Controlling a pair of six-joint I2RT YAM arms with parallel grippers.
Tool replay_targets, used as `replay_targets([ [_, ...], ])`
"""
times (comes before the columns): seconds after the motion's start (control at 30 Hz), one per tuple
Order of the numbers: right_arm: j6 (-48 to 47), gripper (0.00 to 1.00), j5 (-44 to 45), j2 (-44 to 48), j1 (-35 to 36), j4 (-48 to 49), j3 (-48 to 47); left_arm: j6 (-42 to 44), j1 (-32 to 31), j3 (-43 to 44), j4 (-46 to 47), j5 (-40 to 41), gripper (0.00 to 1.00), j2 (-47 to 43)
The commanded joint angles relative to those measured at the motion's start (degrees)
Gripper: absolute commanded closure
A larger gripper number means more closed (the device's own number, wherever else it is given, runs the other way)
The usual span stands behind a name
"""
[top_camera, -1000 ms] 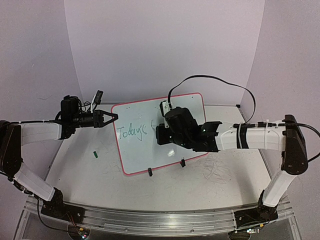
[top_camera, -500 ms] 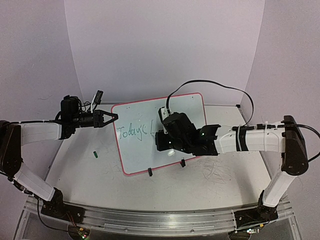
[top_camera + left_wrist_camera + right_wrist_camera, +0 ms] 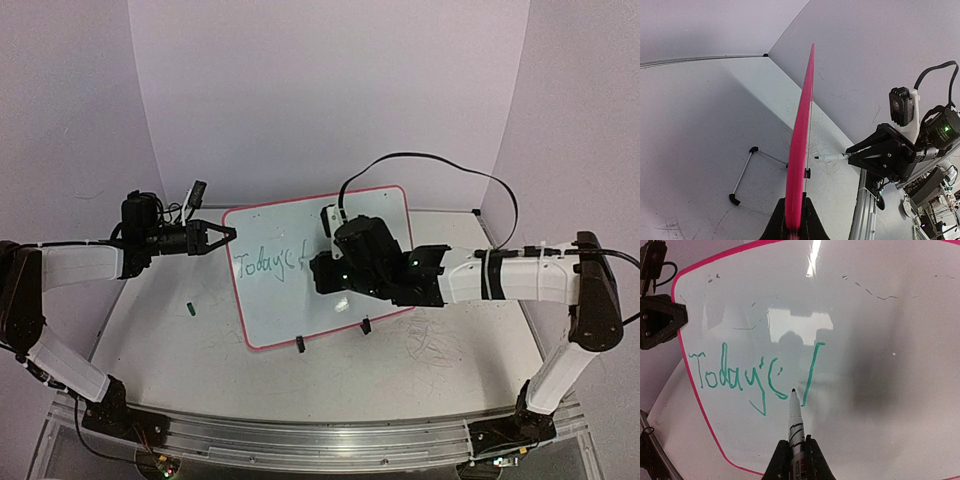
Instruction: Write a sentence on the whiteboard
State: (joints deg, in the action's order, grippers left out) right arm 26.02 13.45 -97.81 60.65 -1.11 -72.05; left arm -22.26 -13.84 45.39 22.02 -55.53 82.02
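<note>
The whiteboard (image 3: 280,310), white with a red-pink frame, stands tilted on the table. My left gripper (image 3: 228,235) is shut on its upper left edge, and the left wrist view shows the frame (image 3: 801,135) edge-on between the jaws of that gripper (image 3: 793,220). My right gripper (image 3: 796,450) is shut on a marker pen (image 3: 795,415). The pen's tip sits close in front of the board (image 3: 880,340), just left of a long green stroke. The sentence (image 3: 740,372) reads "Today's" plus that one stroke. From above, the right gripper (image 3: 320,272) covers the board's middle.
A small green pen cap (image 3: 188,309) lies on the table left of the board. Two black clip feet (image 3: 300,345) hold the board's lower edge. A wire stand (image 3: 742,175) props it from behind. A black cable (image 3: 430,160) arcs over the right arm.
The right gripper dipped down the board and came back up. A long green stroke now stands after "Today's". The left gripper has kept its hold in place.
</note>
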Motion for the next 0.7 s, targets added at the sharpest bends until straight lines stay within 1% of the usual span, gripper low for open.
replay_targets([
  [0.0,-1.23,1.0,0.98,0.9,-0.83,2.76,-2.2,2.05,-0.17,1.1,-1.45,3.21,1.0,-0.88],
  [0.47,-2.38,1.0,2.59,-1.83,-0.95,2.59,-4.14,2.13,-0.14,1.23,-1.46,3.14,1.0,-0.81],
  [0.67,-1.72,1.0,3.99,-3.06,-0.91,-0.41,-5.24,2.13,-0.17,1.28,-1.45,3.14,1.0,-0.75],
])
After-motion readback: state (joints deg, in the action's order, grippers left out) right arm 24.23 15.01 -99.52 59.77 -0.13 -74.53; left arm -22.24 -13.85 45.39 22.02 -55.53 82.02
